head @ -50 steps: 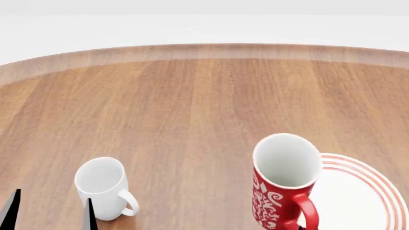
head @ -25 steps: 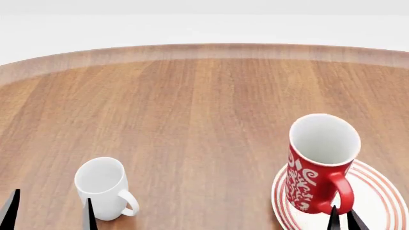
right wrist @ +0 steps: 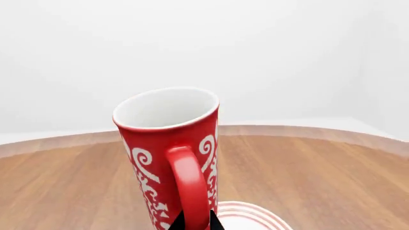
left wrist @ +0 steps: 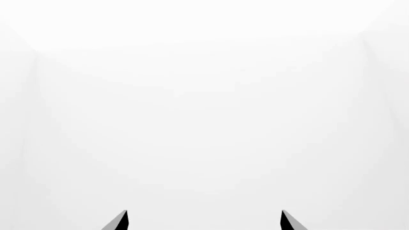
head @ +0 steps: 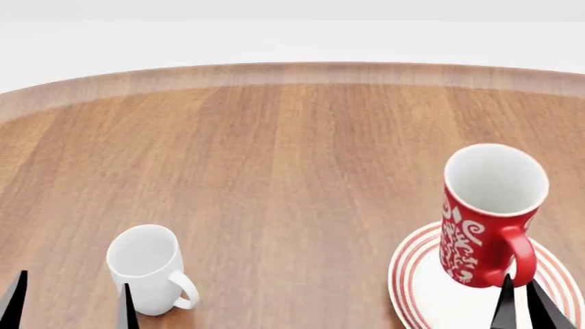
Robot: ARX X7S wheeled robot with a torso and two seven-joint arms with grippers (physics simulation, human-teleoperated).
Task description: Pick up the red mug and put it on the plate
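The red mug (head: 486, 212) with white swirls hangs tilted over the red-ringed plate (head: 429, 288) at the lower right of the head view; whether its base touches the plate I cannot tell. My right gripper (head: 518, 301) is shut on the mug's loop handle (right wrist: 189, 187), its two dark fingertips (right wrist: 216, 222) pinching the handle's lower part. The mug (right wrist: 169, 153) stands left of centre in the right wrist view, with the plate's rim (right wrist: 255, 216) just beneath it. My left gripper (head: 71, 301) stands open at the lower left, near the white mug, holding nothing.
A plain white mug (head: 146, 267) stands at the lower left, right beside the left fingertips (head: 127, 307). The round wooden table (head: 274, 157) stretches back to its curved far edge. The left wrist view shows only white background and two fingertips (left wrist: 121, 221).
The right gripper has carried the red mug to the right and away from me, from beside the plate's left edge to over the plate. The left gripper and white mug stayed still.
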